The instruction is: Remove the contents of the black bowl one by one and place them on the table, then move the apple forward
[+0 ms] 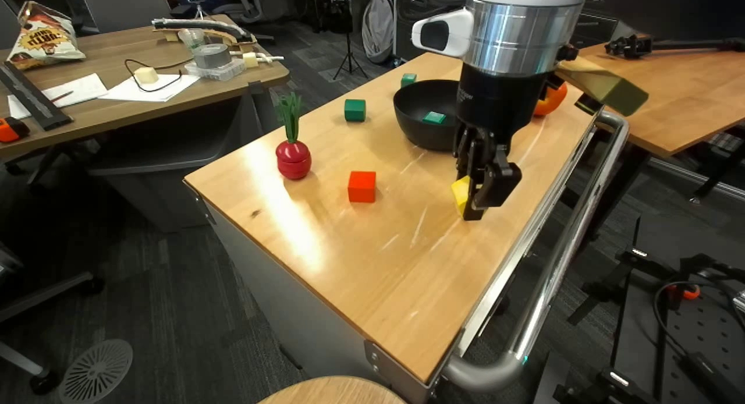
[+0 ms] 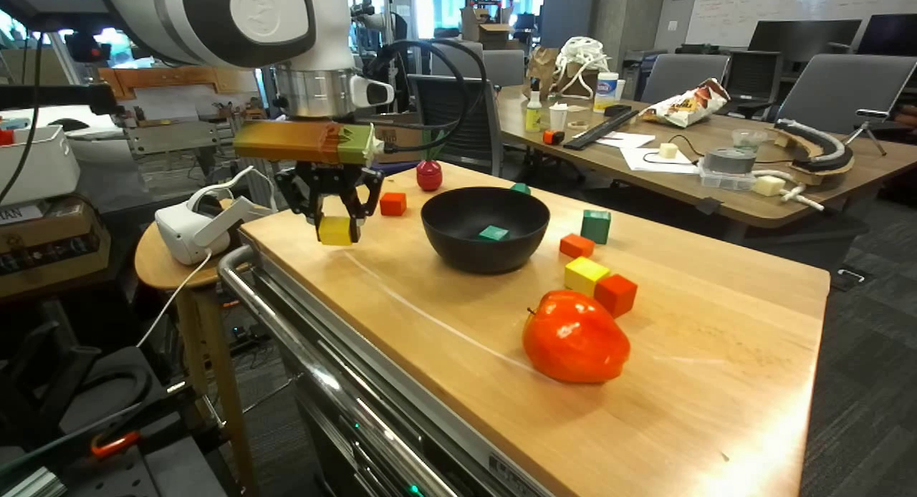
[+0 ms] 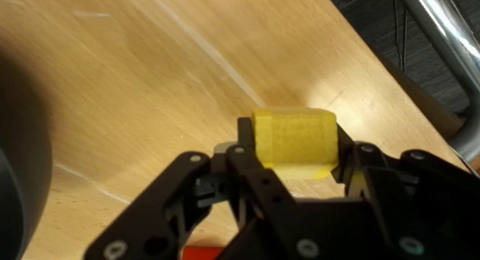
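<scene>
Currently pinching the yellow block between the two fingertips of the gripper, presenting its longer visible side crosswise, pad to pad, in the wrist view. Holding it low at the table, between the black bowl and the grey metal rail, well outside the bowl; not making out whether resting on the wood or just above. Likely needing at most a straight lowering and a release, no sideways travel. Seeing one green cube in the bowl, so probably postponing the apple.

The white Panda arm has a dark-rimmed joint cap, silver collar, black cables and black gripper with silver screws.
</scene>
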Controlling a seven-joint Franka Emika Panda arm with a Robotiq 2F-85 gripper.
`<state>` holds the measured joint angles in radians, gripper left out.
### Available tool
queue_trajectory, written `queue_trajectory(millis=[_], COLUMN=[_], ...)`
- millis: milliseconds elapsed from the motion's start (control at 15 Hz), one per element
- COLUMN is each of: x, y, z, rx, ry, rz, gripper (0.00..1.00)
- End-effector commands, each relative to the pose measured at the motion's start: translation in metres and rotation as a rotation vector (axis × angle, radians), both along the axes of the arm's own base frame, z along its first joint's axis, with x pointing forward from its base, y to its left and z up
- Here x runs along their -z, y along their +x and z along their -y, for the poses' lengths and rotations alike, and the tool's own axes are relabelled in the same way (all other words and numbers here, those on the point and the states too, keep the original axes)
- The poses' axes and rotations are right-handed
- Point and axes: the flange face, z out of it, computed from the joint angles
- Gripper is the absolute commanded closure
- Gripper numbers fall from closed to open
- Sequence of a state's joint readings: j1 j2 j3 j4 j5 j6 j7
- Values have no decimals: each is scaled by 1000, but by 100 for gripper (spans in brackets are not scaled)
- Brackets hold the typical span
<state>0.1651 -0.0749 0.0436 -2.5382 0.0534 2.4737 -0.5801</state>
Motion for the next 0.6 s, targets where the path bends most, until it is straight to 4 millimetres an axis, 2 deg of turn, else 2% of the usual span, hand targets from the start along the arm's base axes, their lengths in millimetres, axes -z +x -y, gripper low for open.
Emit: queue_trajectory(millis=[0, 267, 533], x=[-14, -55, -108], y=[10, 25, 54], z=[7, 33, 72], rx=[36, 122, 190], ry=[6, 46, -1], rz=[44, 152, 344], gripper=[26, 0, 0])
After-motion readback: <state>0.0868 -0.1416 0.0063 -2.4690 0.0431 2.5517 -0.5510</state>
